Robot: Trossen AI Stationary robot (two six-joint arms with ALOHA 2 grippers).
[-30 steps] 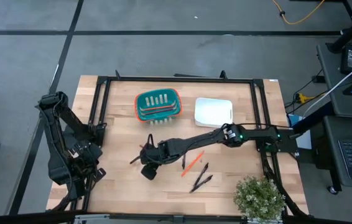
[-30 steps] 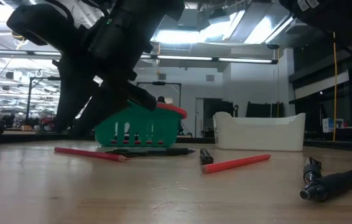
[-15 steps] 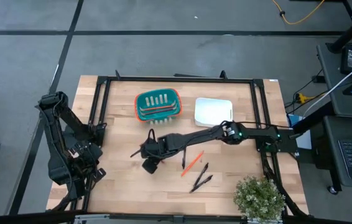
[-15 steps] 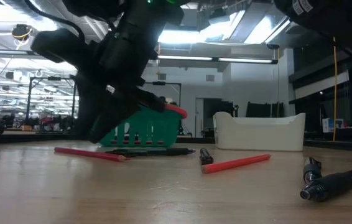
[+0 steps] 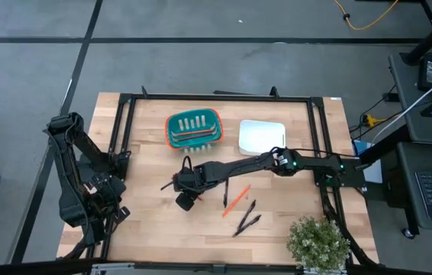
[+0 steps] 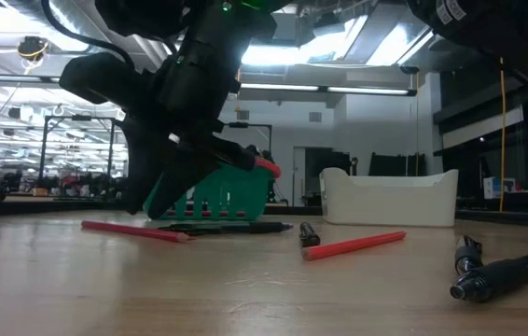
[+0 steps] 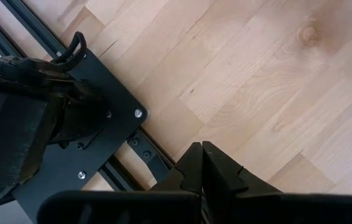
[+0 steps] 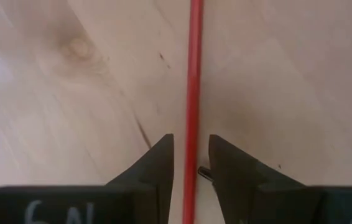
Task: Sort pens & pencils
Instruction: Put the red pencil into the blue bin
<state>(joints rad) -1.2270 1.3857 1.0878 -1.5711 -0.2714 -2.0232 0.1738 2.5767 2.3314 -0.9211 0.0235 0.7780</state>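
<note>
A red-orange pencil [image 8: 193, 87] lies flat on the table [image 5: 147, 229], left of centre, and shows in the low view [image 6: 133, 231]. My right gripper [image 8: 191, 146] hangs over it [image 6: 147, 201], open by a narrow gap. One finger stands on each side of the pencil and neither touches it. A second pencil [image 5: 236, 200] and several black pens [image 5: 246, 210] lie right of it. One pen [image 6: 227, 227] lies just behind the first pencil. The teal basket [image 5: 172, 126] holds another red-orange stick [image 5: 197, 137]. My left gripper [image 7: 201, 155] is shut and parked at the table's left edge.
A white bin [image 5: 262, 137] stands to the right of the basket, at the far side. A potted plant [image 5: 319, 243] sits at the near right corner. Black frame rails [image 5: 124, 153] run along the table's edges. Bare wood lies near-left of my right gripper.
My right gripper has moved a short way toward the far edge, toward the teal basket, staying over the left pencil. The pencils and pens have kept their places on the table.
</note>
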